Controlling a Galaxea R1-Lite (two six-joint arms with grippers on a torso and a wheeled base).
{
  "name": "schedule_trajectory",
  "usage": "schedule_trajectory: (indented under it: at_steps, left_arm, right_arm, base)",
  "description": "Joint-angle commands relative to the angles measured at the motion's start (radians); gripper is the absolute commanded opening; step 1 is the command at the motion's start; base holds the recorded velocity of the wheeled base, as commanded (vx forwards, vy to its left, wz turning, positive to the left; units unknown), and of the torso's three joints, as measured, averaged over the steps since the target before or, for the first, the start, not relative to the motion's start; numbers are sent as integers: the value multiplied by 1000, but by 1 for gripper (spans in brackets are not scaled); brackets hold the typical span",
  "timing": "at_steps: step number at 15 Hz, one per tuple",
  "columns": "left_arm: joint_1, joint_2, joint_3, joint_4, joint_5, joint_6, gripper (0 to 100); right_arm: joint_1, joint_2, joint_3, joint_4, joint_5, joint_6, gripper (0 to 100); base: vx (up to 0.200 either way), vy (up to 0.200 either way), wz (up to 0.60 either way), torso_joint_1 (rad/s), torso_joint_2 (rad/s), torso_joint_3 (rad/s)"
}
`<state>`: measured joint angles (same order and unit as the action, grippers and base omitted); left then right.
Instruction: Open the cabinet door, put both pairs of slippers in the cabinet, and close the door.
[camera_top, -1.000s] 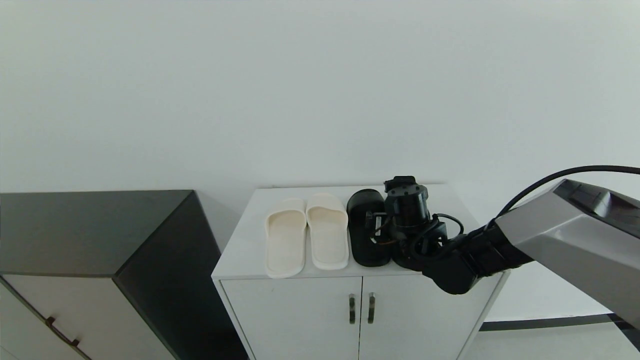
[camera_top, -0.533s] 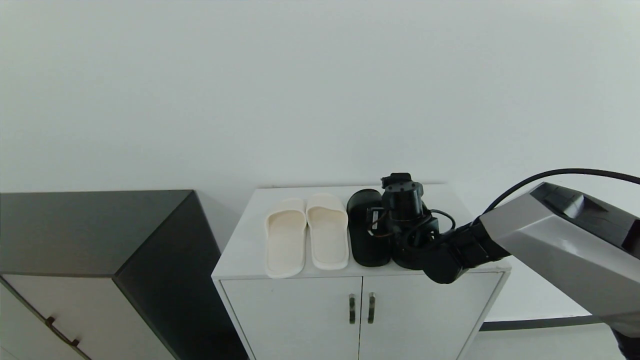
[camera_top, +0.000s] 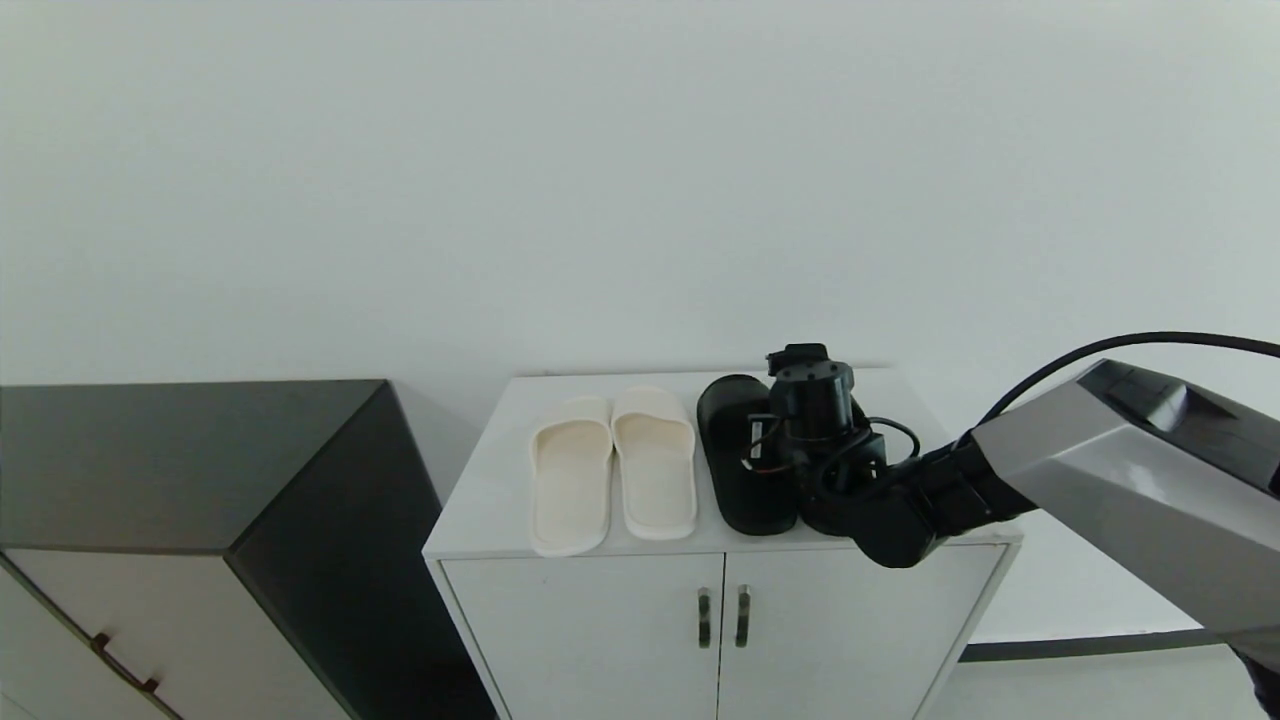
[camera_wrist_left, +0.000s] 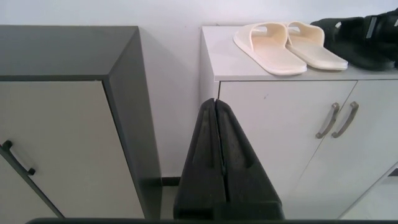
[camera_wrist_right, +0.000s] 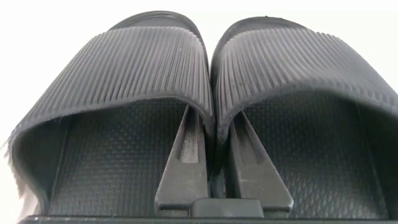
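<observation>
The right gripper (camera_wrist_right: 211, 121) is at the black slippers (camera_top: 745, 455) on top of the white cabinet (camera_top: 470, 520). One finger lies inside each slipper. The jaws stand narrow, pinching the two touching inner strap walls together. The cream slippers (camera_top: 612, 465) sit just beside the black pair, on the side away from the right arm. The door handles (camera_top: 722, 615) are below the gripper, and both doors are shut. The left gripper (camera_wrist_left: 215, 109) hangs low in front of the cabinet with its fingers pressed together on nothing. A dark cabinet (camera_wrist_left: 62, 62) stands off to its side.

Likely hazards from here:
(a) The hold is on thin, ribbed, flexible strap alone. On a lift the soles would probably sag and swing, and one wall could slide out of the pinch, dropping a slipper over the front edge.
(b) A sideways drag could shove the nearer black slipper into the cream pair, whose heels lie close to that edge.
(c) With the doors shut the load cannot go inside the white cabinet. A door opened by the left gripper may swing toward the loaded right arm.
</observation>
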<state>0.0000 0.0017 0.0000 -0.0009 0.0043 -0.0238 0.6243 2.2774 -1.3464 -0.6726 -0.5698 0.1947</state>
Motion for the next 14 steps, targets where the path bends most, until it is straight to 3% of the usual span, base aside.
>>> schedule_trajectory:
  at_steps: [1, 3, 8, 14]
  left_arm:
    - [0, 0, 0, -1, 2, -1, 0]
    - [0, 0, 0, -2, 45, -1, 0]
    - [0, 0, 0, -2, 49, 2, 0]
    - [0, 0, 0, -2, 49, 1, 0]
  right_arm:
    - [8, -99, 62, -1, -1, 0, 0]
    - [29, -204, 170, -1, 7, 0, 0]
    - [120, -472, 428, 4, 73, -1, 0]
    - [172, -635, 622, 1, 427, -34, 0]
  base:
    - [0, 0, 0, 0, 0, 0]
    - [0, 0, 0, 0, 0, 0]
    - [0, 0, 0, 0, 0, 0]
    - [0, 0, 0, 0, 0, 0]
